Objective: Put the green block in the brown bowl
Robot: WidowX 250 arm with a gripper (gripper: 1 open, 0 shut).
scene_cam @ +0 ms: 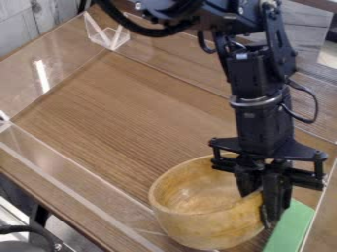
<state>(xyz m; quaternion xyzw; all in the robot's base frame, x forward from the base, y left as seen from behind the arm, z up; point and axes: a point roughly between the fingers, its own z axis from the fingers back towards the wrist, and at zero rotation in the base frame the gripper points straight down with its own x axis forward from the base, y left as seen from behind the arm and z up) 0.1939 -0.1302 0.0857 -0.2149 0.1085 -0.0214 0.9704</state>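
Note:
The brown bowl (pixel 195 228) stands at the front right of the wooden table, its grain rings visible inside. The green block (pixel 295 232) lies flat just right of the bowl, partly cut off by the picture's lower edge. My gripper (pixel 277 209) points steeply down with its dark fingers (pixel 270 189) closed on the bowl's right rim, one inside and one outside, and just above the block's near end. Whether the tips touch the block I cannot tell; the bowl's rim shows between them.
A low clear plastic wall (pixel 53 148) runs along the table's left and front edges. A small clear stand (pixel 105 31) sits at the back left. Black cables (pixel 305 98) hang beside the arm on the right.

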